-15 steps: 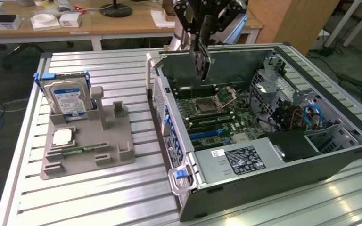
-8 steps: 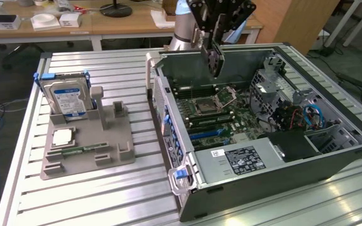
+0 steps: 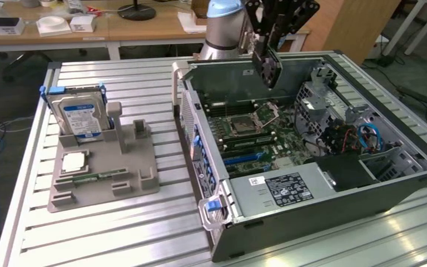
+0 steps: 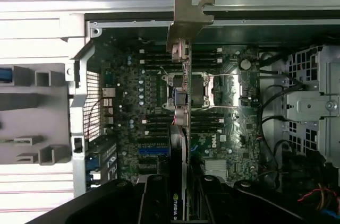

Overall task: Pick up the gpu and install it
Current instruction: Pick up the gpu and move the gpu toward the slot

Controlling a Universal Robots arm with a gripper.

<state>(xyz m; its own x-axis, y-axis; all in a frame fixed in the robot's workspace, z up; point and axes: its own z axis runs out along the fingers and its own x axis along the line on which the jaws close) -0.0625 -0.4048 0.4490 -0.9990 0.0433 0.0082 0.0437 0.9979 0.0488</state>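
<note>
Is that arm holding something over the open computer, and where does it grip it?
Yes: the end effector clamps the gpu by its upper edge, squeezing both flat faces, above the open case.

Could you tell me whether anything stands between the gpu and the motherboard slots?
Nothing visible does: the hand holds the gpu edge-on above the open case, and the motherboard below it is uncovered.
</note>
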